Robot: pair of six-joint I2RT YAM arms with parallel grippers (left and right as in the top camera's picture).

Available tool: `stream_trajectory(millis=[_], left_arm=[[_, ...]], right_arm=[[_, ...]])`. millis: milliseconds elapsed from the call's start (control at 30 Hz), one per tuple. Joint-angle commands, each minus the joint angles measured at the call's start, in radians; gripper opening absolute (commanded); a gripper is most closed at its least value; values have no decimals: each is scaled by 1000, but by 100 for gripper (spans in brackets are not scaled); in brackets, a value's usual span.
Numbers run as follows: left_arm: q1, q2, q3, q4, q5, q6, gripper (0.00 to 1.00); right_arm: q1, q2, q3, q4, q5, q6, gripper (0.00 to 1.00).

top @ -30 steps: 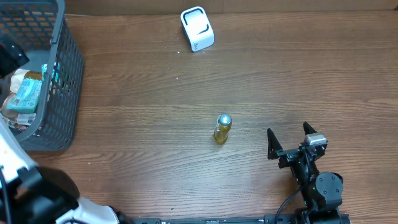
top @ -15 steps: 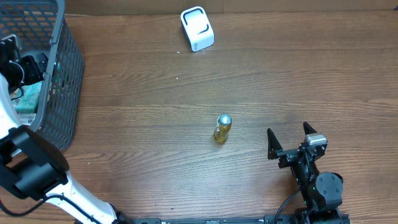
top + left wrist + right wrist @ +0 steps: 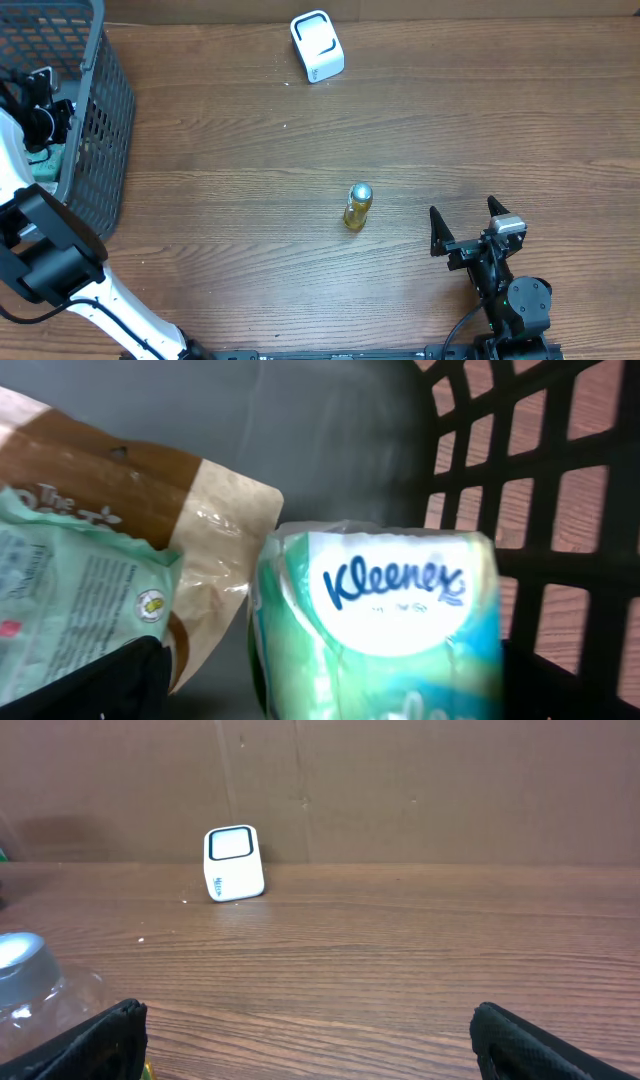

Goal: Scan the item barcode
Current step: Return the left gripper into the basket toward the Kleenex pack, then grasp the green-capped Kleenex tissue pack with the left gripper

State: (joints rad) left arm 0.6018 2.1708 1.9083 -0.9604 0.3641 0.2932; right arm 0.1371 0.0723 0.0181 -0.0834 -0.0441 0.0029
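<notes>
From above, the basket (image 3: 100, 120) sits at the table's (image 3: 230, 150) far left corner with the left arm dipped into it, but its contents are mostly hidden. The left wrist view shows them. A tissue pack (image 3: 385, 610) marked "Kleenex" in blue script lies against the basket's mesh wall. Beside it, away from the wall, is a brown pouch (image 3: 160, 500). A green packet (image 3: 60, 600) overlaps the pouch, and only "The" can be read on it. The left gripper (image 3: 335, 685) is spread wide, a fingertip on each side of the tissue pack. I cannot tell whether they touch it.

The white scanner (image 3: 317, 46) stands well right of the basket at the far edge. The right wrist view shows its dark-rimmed window and small blue print, too small to read. A yellow bottle (image 3: 357, 206) with a silver cap stands well right of the basket, mid-table. The right gripper (image 3: 467, 222) sits furthest from the basket, jaws apart and holding nothing.
</notes>
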Motion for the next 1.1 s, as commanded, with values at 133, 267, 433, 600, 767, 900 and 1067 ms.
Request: stream_trajectory(millis=[133,267,433,600,767,900,1067], left_arm=[[-13,49,9,16,3,25,95],[-14,49,9,19,-77,11,81],[-14,49,9,22,-139,-39,75],[-16,49,9,23,-139,-51,82],[-24,49,9,31,-140,-50,85],[-34,50,-4,44,-167,-51,78],[-47,49,-16,53,-215,-55,47]], right_arm=[[-4,1,-10,2,8,-4,100],[-4,1,-10,2,8,-4,100],[-4,1,-10,2,8,-4,100],[-4,1,-10,2,8,-4,100],[-4,1,-10,2,8,-4,100],[-4,1,-10,2,8,-4,100],[-4,1,-10,2,8,-4,100]])
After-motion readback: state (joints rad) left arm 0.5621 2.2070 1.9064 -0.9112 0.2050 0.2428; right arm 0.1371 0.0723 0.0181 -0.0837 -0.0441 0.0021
